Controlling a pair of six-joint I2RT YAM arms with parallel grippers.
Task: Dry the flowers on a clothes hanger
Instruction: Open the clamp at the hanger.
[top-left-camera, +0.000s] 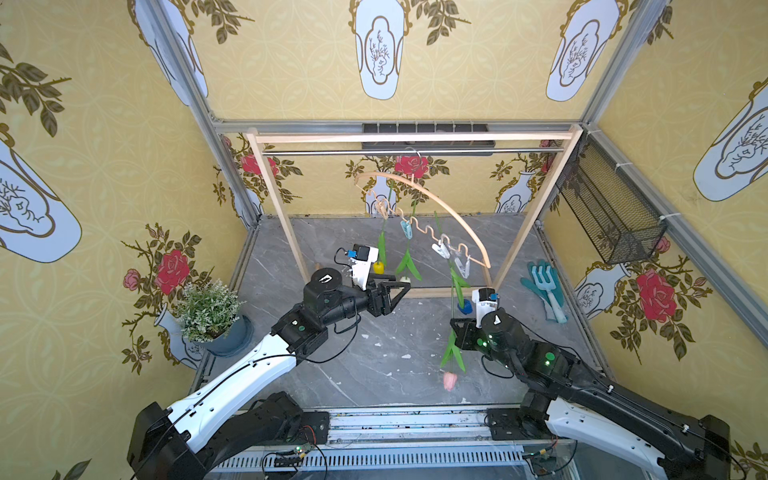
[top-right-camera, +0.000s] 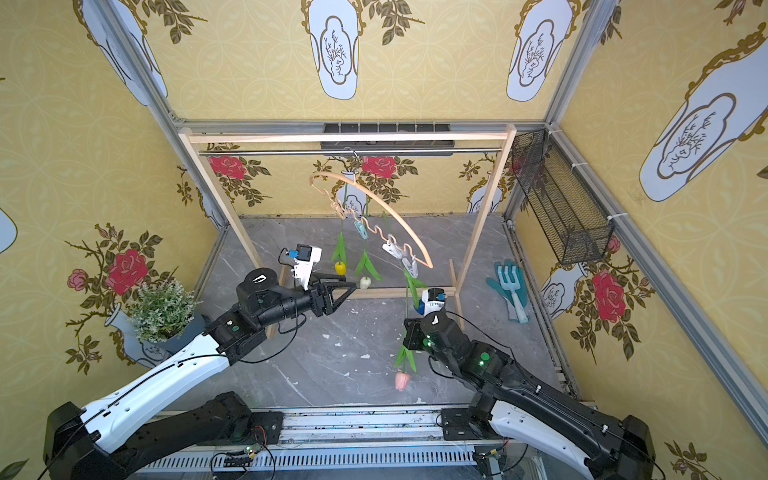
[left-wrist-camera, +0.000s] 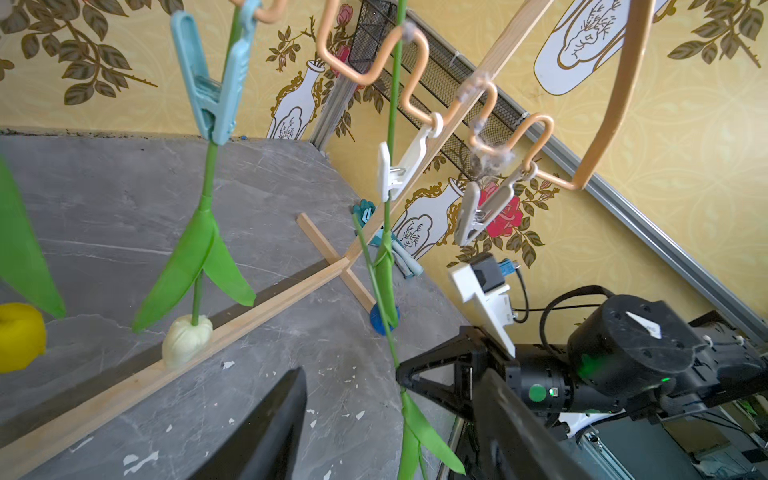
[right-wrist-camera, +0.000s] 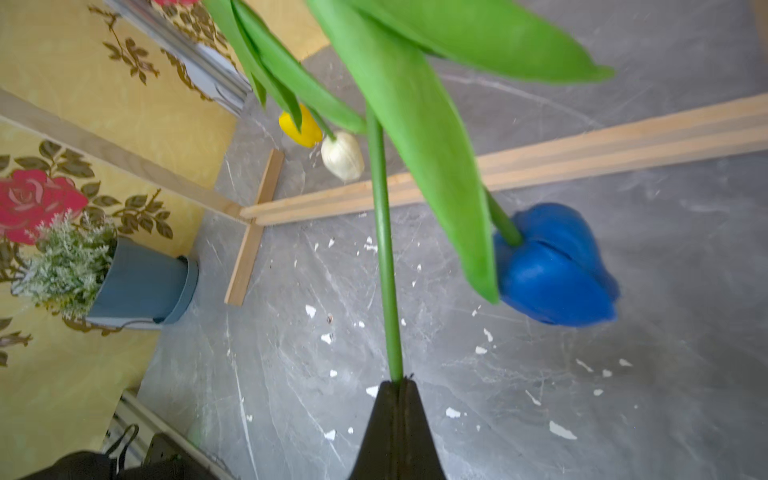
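Right hand clamps the thin stem of the pink artificial tulip; left hand stands open.
Probably light and whippy: grip mid-stem.

**Bright Tulips, Pastel Pegs**

Green stems and leaves serve a yellow artificial tulip, a cream-white tulip, a deep-blue tulip and a pink tulip. The arched wooden hanger is peach-tan, with a pale-blue plastic clothespin and a white plastic clothespin. The stone-look surface is grey, veined white; the wallpaper yellow with red roses.
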